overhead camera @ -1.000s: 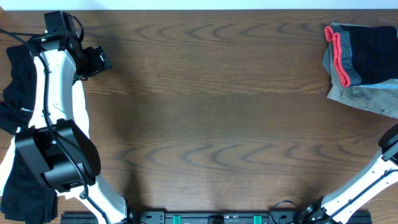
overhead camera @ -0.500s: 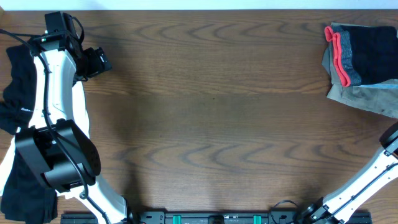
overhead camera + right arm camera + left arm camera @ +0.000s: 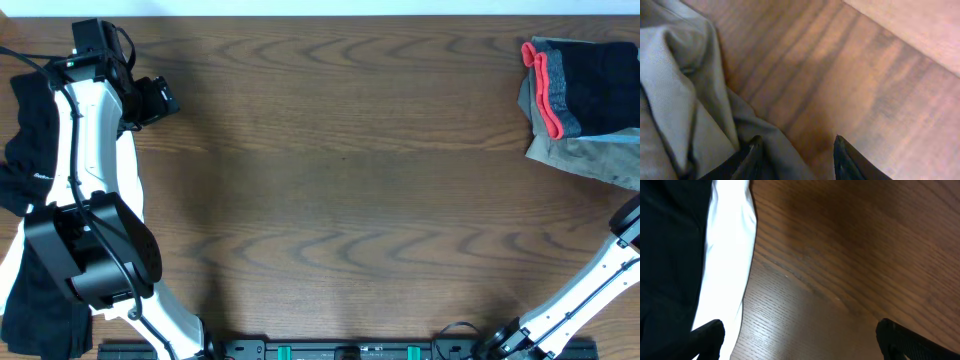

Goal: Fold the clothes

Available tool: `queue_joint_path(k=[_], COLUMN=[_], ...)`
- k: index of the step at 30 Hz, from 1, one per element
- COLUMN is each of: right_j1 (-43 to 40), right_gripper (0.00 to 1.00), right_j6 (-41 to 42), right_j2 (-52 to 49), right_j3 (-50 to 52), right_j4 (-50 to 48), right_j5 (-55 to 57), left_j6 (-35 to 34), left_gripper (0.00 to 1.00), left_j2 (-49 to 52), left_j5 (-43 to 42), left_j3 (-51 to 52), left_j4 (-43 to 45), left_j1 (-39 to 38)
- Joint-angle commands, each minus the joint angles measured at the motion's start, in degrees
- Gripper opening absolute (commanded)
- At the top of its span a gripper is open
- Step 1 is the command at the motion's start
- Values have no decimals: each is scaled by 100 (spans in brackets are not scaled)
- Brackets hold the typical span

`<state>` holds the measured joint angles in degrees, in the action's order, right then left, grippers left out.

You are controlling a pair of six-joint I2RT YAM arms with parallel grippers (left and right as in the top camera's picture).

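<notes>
Clothes lie in two lots: black pants (image 3: pixel 600 90) with a grey, coral-edged waistband sit folded on a taupe garment (image 3: pixel 675 90). Its edge runs under the right gripper (image 3: pixel 797 150), whose fingers stand partly apart and pinch nothing. A black garment (image 3: pixel 665 255) and a white garment (image 3: pixel 727 255) lie just beyond one fingertip of the left gripper (image 3: pixel 799 330), which gapes wide over bare table (image 3: pixel 850 245).

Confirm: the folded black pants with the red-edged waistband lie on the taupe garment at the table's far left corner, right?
Wrong corner. The overhead view shows the black pants on the taupe garment at the far right corner of the table, not the left.
</notes>
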<state>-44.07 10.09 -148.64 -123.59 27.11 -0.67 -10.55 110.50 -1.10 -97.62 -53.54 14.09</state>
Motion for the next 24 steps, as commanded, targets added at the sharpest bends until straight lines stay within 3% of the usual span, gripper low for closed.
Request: queue_joint_path(k=[1,18,24], right_j1=[212,835,824], right_gripper=[45,49,61], right_j6=[37,15,-243], right_j2=[-352,-426,-212], right_j3=[17,15,-210], right_j4=[-61,-417,31], right_j5=[-782,-774,-774], left_j6=[-76,-74,-72], left_gripper=[98,98,98], left_j2=[94,94,94], left_j5=[7,7,7], left_j3=[72,72,72], left_j4=[-15,72,74], left_j1=[-7,-7,-7])
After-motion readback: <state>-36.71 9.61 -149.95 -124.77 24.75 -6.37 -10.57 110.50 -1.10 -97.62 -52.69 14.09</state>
